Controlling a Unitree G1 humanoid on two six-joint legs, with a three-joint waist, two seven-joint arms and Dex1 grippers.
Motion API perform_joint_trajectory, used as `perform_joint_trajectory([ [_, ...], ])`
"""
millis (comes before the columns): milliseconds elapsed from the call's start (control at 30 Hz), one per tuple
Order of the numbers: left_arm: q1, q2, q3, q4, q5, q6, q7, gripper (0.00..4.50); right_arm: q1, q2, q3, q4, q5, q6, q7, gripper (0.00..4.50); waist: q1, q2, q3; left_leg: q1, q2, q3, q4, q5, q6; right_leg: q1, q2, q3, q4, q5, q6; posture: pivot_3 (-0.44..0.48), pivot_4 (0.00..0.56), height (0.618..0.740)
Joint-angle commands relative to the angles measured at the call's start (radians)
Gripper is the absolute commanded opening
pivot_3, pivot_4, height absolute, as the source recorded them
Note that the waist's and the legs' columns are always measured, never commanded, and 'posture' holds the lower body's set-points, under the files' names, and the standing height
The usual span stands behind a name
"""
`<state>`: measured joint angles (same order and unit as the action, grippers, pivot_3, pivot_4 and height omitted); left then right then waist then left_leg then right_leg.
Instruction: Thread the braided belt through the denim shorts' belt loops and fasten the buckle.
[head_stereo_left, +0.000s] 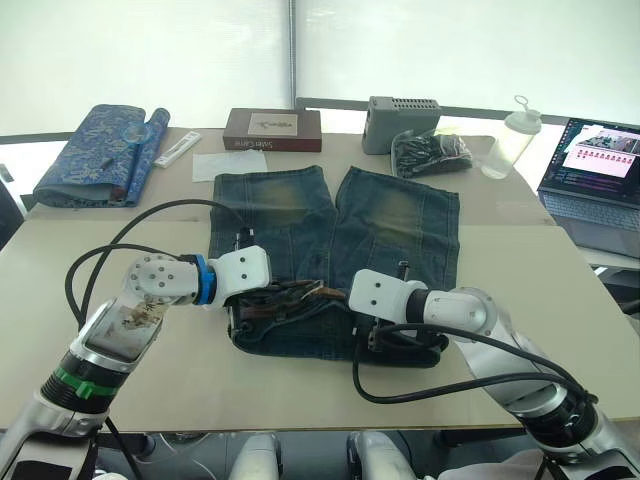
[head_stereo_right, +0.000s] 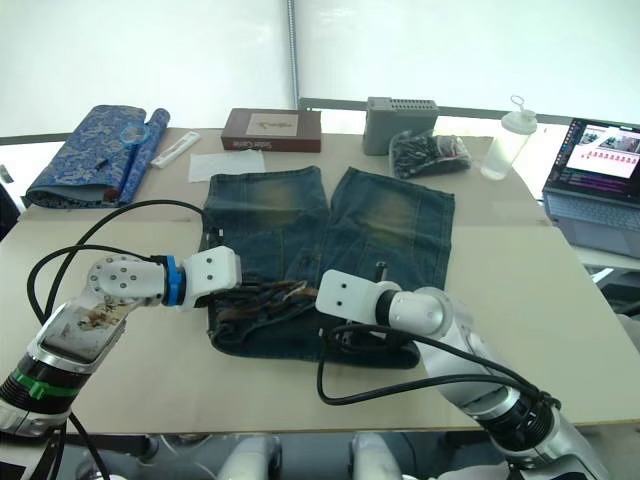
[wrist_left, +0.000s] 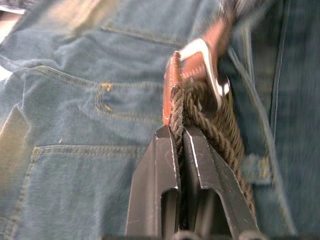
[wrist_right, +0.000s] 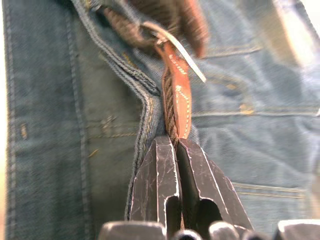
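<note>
The faded denim shorts (head_stereo_left: 390, 215) lie flat on the table, waistband toward me. The dark brown braided belt (head_stereo_left: 290, 297) lies bunched at the middle of the waistband. My left gripper (wrist_left: 179, 134) is shut on the braided strap just behind the silver buckle (wrist_left: 210, 65). From the other side, my right gripper (wrist_right: 172, 142) is shut on the belt's leather-edged end, whose tip reaches the buckle (wrist_right: 175, 47). The two grippers are apart over the waistband (head_stereo_left: 300, 340). A small denim strip beside the strap looks like one of the belt loops (wrist_left: 256, 169).
At the back stand a blue patterned fabric roll (head_stereo_left: 95, 150), a brown book (head_stereo_left: 272, 130), a white paper (head_stereo_left: 228, 163), a grey box (head_stereo_left: 402, 123), a black bag (head_stereo_left: 432, 152) and a plastic bottle (head_stereo_left: 512, 140). A laptop (head_stereo_left: 600, 175) sits at the right. Black cables (head_stereo_left: 130, 240) arc over the table.
</note>
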<state>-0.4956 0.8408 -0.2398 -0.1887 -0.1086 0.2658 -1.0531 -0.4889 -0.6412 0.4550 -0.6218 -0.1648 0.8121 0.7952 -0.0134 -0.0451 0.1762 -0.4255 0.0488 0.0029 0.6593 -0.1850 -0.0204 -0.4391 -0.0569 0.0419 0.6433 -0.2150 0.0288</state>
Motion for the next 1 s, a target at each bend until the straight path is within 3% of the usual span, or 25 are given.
perform_joint_trajectory([
  [33,-0.069,0.034,-0.028,0.091,0.067,-0.161,-0.087,0.0,-0.005,0.009,-0.036,-0.045,-0.019,-0.046,-0.046,0.02,0.001,0.0,0.0,0.0,0.0,0.0,0.0,0.0,0.0,0.0,0.0,0.0,0.0,0.0,0.0,0.0,0.15,0.718],
  [200,-0.144,0.017,-0.058,0.189,0.109,-0.319,-0.152,0.0,0.014,0.035,-0.042,-0.043,-0.018,-0.058,-0.084,0.02,0.0,0.0,0.0,0.0,0.0,0.0,0.0,0.0,0.0,0.0,0.0,0.0,0.0,0.0,0.0,0.0,0.15,0.718],
  [467,-0.181,-0.069,-0.061,0.186,0.074,-0.361,-0.207,0.0,0.039,0.061,-0.051,-0.04,-0.007,-0.069,-0.117,0.02,-0.001,0.0,0.0,-0.001,0.0,0.0,0.0,0.0,0.0,0.0,0.0,0.0,0.0,0.001,0.002,0.0,0.15,0.718],
  [667,-0.209,-0.162,-0.067,0.199,0.132,-0.279,-0.131,0.0,0.044,0.09,-0.076,-0.052,0.025,-0.05,-0.116,0.02,0.001,0.0,0.0,-0.001,0.0,0.0,0.0,0.0,0.0,0.0,0.0,0.0,0.001,0.003,0.005,0.0,0.15,0.718],
  [1000,-0.003,-0.291,0.02,-0.048,0.07,0.044,0.048,0.0,0.12,0.103,-0.133,-0.097,0.124,0.041,-0.066,0.02,-0.001,0.0,0.0,0.0,0.0,0.0,0.001,0.0,0.0,0.0,0.0,0.0,0.001,0.004,0.008,0.0,0.15,0.718],
])
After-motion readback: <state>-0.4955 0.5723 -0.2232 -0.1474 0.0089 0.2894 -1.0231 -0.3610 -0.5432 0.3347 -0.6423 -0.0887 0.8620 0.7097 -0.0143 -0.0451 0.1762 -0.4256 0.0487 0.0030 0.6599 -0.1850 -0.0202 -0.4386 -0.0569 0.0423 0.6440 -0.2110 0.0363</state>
